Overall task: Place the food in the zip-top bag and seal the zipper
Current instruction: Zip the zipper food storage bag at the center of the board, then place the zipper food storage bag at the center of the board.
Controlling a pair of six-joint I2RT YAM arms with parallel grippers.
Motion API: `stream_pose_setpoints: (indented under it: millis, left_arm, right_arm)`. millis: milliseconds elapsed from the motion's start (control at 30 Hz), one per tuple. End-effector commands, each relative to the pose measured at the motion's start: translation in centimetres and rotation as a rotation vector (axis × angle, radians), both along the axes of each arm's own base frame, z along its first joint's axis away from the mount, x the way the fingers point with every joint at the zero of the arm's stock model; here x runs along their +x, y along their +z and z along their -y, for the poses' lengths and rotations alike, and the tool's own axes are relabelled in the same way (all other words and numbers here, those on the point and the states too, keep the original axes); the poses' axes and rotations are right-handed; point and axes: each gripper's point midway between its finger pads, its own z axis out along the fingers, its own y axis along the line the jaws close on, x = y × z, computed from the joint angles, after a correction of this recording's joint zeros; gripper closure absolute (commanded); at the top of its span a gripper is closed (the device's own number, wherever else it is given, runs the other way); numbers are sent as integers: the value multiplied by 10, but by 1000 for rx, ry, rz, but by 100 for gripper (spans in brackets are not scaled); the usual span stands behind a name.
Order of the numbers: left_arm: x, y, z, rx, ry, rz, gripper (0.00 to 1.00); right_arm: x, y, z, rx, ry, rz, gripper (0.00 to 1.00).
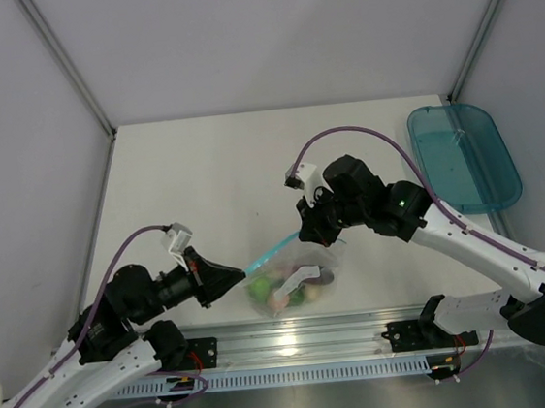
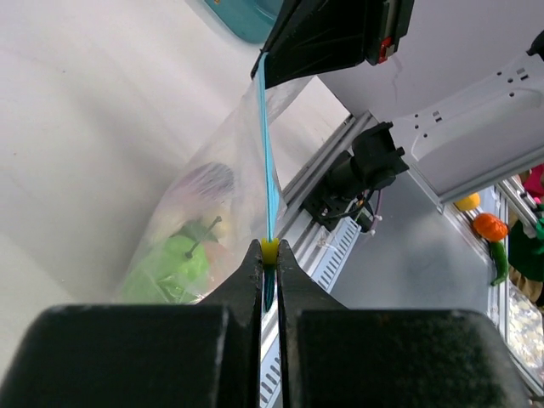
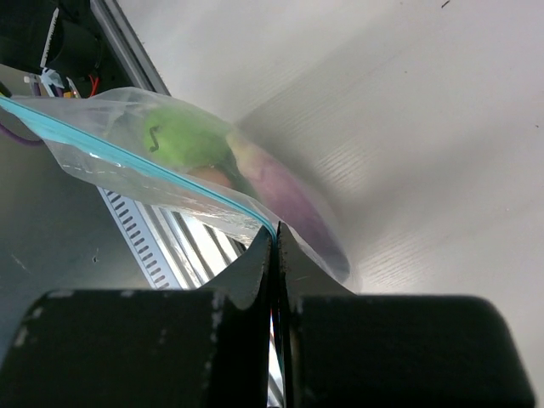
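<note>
**Entry: bag, contents and both grippers**

- **Small clear crinkly zip-top bag** (image 1: 291,288): is held up at 6 o'clock over the white table (image 1: 201,172), by the near edge and between the two arms. It hangs belly-down from its mouth edge.
- **Food:** a green toy bell pepper (image 3: 183,136) and a purple eggplant-like piece (image 3: 293,200) show inside the bag. Paler pieces lie beside them, too blurred to tell apart.
- **Thin teal-blue zipper strip** (image 2: 266,144): drawn taut between the grippers, running from 8 o'clock to 2 o'clock over the bag.
- **Left gripper** (image 2: 269,252): jaws narrow, pinching the strip's end at the bag's 9 o'clock.
- **Right gripper** (image 3: 274,240): jaws narrow, pinching the other end at the bag's 1 o'clock.
- **Teal translucent oval tray** (image 1: 463,157): at 2 o'clock on the table, well apart from the bag.

**Step, as I judge it:** filling looks done and sealing is in hand. I cannot tell whether the strip is pressed shut along its length.

**Next move calls for:** one gripper anchors its end firmly. The other runs along the strip with a light pinch, keeping it straight and taut.
</note>
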Motion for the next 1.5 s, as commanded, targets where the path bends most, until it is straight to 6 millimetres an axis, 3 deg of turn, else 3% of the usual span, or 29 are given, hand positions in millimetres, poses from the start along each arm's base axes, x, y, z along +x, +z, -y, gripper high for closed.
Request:
stream_pose_setpoints:
  millis: [0, 233, 333, 367, 433, 467, 567, 700, 733, 933, 1000, 1067, 1100, 1133, 1167, 1200, 1367, 1400, 1433, 1467]
  left_arm:
    - [-2, 18, -13, -52, 48, 8, 99]
    - [7, 17, -26, -54, 133, 15, 96]
    - [17, 14, -30, -42, 196, 10, 65]
    - [20, 16, -31, -42, 206, 18, 42]
    - [27, 14, -31, -25, 238, 22, 22]
    - [30, 17, -33, -23, 251, 39, 2]
    - [43, 22, -39, 5, 325, 64, 1]
    - [59, 23, -54, 38, 443, 69, 0]
    - [60, 24, -55, 36, 453, 75, 1]
    - [58, 17, -42, 25, 398, 83, 0]
    - [55, 17, -36, 0, 365, 91, 1]
    - [51, 21, -27, -34, 317, 106, 0]
    - [51, 22, -25, -39, 308, 108, 0]
    - [50, 22, -23, -41, 299, 108, 0]
    - [50, 23, -21, -45, 290, 109, 0]
    - [49, 20, -17, -32, 274, 101, 1]
    - [51, 9, -7, -3, 250, 77, 1]
    - [51, 7, -5, -3, 241, 74, 0]
    - [52, 6, -3, -3, 242, 72, 1]
    - [53, 4, -2, -1, 240, 73, 0]
  right_arm:
    - [19, 6, 12, -7, -90, 59, 100]
    - [24, 2, 3, -5, -82, 50, 100]
    - [29, 1, -2, 2, -78, 46, 100]
    - [32, 3, -5, 8, -77, 45, 100]
    - [37, 1, -9, 7, -78, 40, 100]
    - [40, 4, -11, 12, -75, 47, 100]
    - [57, 0, -15, 3, -91, 47, 100]
    - [97, 11, -15, 46, -140, 70, 100]
    - [107, 4, -16, 35, -152, 55, 100]
    - [175, -12, -4, 1, -187, 72, 100]
    - [194, -34, -9, -7, -170, 49, 100]
    - [218, -31, -12, 19, -172, 60, 100]
    - [231, -58, -15, -8, -172, 12, 100]
    - [242, -65, -16, -14, -178, 2, 100]
    - [262, -55, -14, -2, -200, 23, 100]
    - [275, -84, -16, -32, -209, -21, 100]
    - [333, -112, -13, -37, -300, -14, 100]
    - [348, -107, -10, -24, -340, 4, 100]
    - [355, -128, -9, -37, -350, -25, 100]
    - [366, -125, -6, -15, -377, -22, 100]
